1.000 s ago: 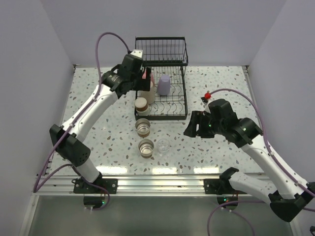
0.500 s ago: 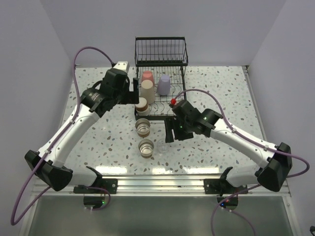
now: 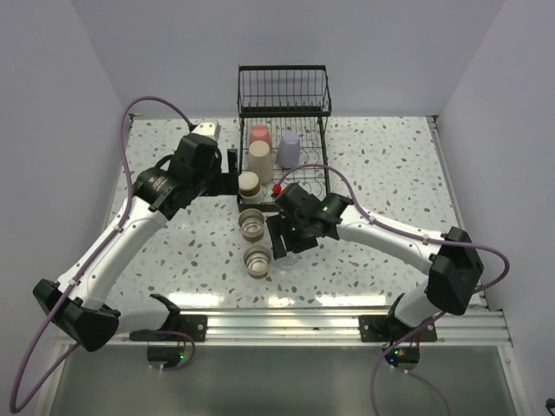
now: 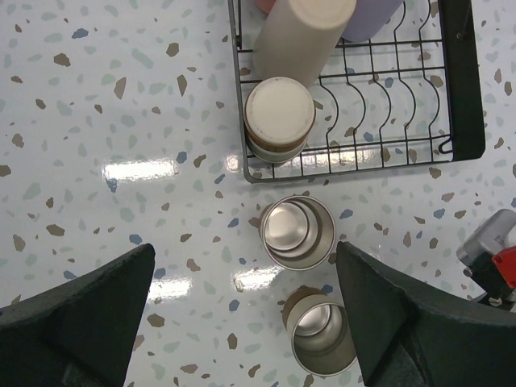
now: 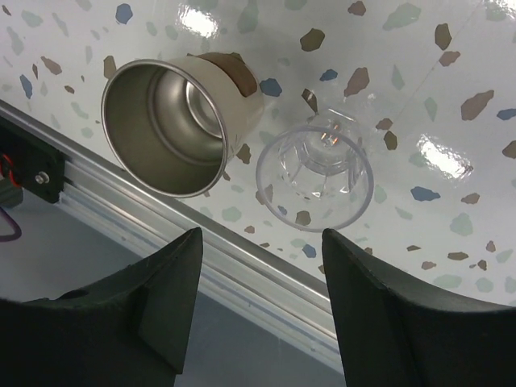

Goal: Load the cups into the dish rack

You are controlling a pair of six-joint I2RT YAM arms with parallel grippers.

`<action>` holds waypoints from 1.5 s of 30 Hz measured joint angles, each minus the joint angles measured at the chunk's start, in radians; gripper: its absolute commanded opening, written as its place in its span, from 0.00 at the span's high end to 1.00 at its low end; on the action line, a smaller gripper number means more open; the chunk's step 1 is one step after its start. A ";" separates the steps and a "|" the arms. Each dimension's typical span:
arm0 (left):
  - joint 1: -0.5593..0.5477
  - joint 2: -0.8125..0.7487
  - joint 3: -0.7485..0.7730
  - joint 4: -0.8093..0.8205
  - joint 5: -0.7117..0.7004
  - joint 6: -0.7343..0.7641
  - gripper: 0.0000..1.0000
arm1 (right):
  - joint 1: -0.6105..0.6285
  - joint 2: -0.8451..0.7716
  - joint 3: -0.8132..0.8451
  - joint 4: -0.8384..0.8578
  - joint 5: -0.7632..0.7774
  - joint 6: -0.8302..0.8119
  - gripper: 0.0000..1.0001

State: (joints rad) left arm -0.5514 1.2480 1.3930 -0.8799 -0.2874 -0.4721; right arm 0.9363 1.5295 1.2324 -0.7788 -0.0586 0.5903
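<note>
Top view: right gripper (image 3: 282, 243) hangs over the clear cup (image 3: 292, 259), which stands on the table near of the dish rack (image 3: 284, 87). Left gripper (image 3: 232, 165) is farther off, at the rack's left edge.

Left wrist: jaws spread, empty; two brown cups (image 4: 297, 232) upright below.

Right wrist: jaws parted, holding nothing. Clear cup upright, mouth up, dead ahead of the gap. Right arm is nearer.

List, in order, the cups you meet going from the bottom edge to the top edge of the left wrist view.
Nearest metal-lined cup → second metal-lined cup → upturned brown cup at the front of the dish rack → beige cup.
</note>
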 measured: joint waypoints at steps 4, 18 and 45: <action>0.000 0.000 0.000 0.000 0.000 0.000 0.04 | 0.001 0.030 0.000 0.020 -0.009 0.000 0.39; 0.000 0.001 0.000 -0.002 0.000 0.012 0.04 | 0.007 0.122 0.000 0.069 -0.013 -0.008 0.57; 0.000 0.030 -0.001 -0.001 -0.001 0.044 0.04 | 0.030 0.201 0.033 0.043 0.072 -0.025 1.00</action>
State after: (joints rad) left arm -0.5514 1.2781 1.3922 -0.8806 -0.2882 -0.4282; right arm 0.9661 1.7306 1.2655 -0.7361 0.0139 0.5652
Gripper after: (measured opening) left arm 0.963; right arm 0.111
